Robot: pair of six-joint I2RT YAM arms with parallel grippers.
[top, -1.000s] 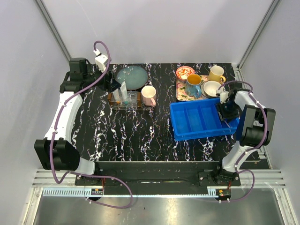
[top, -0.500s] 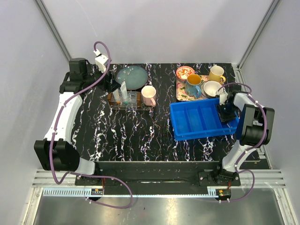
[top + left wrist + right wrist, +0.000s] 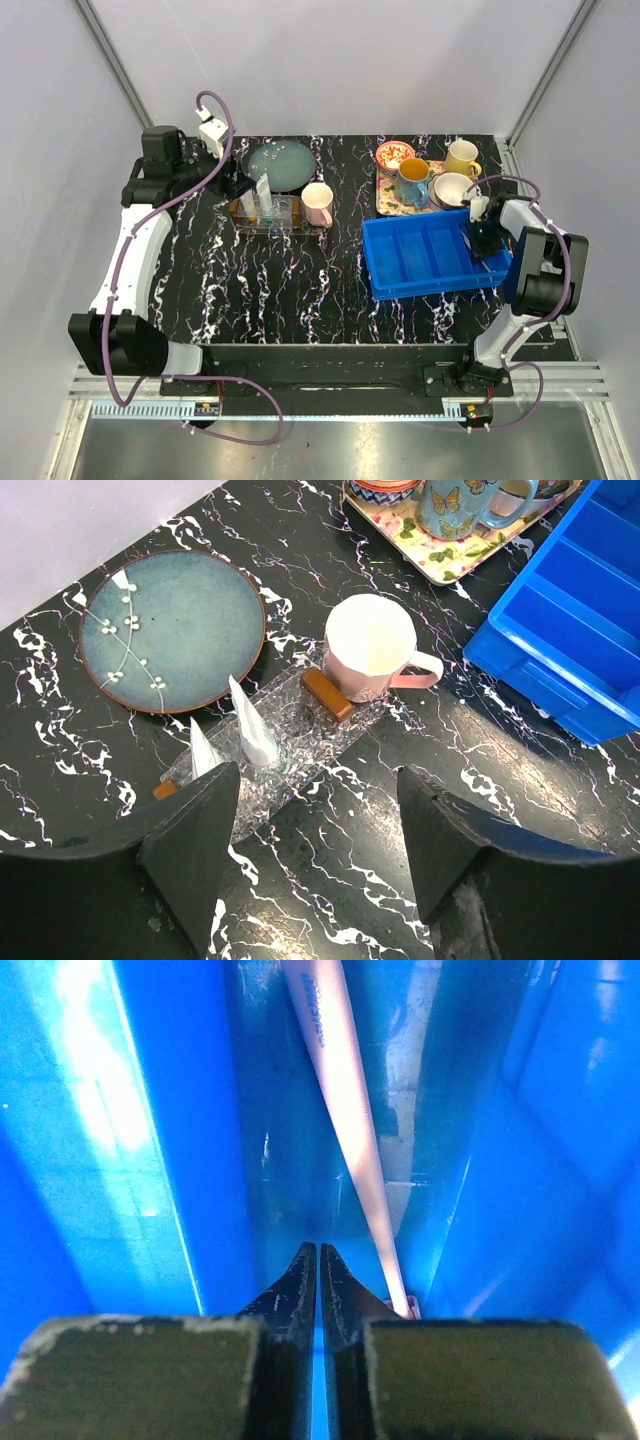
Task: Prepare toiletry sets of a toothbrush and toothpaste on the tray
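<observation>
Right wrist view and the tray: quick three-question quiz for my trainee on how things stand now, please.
1. True or false: the right gripper grips the toothbrush.
2. The toothbrush lies in: A) the pink mug, B) the blue bin, C) the plate.
3. How many toothpaste tubes stand in the tray?
Key: 1 false, the gripper is shut beside the toothbrush; 2 B; 3 two.

On my desk (image 3: 300, 290), the tray (image 3: 300, 752) sits at the back left, and two toothpaste tubes (image 3: 252, 725) stand in it. The plate (image 3: 175, 630) is behind it. The mug (image 3: 370, 650) is just beside its right end. The bin (image 3: 385, 262) is on the right, and the square tray (image 3: 384, 206) with cups (image 3: 415, 175) is behind it. The toothbrush (image 3: 335, 1070) lies in the bin, just right of my right claw (image 3: 317, 1260).
</observation>
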